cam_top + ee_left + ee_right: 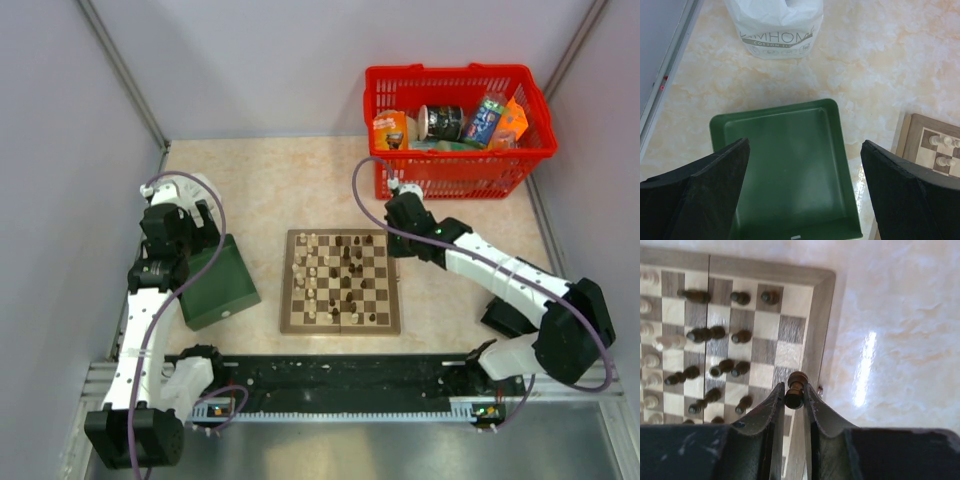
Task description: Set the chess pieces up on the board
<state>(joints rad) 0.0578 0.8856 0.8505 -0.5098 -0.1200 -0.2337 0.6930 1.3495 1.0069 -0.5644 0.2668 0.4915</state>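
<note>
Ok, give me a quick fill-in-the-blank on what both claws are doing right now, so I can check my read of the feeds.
1. The right claw is shut on a ____ chess piece at the board border.
2. The left claw hangs open above the ____ box.
3. The basket past the board's far right corner is ____.
Missing words: dark; green; red.
</note>
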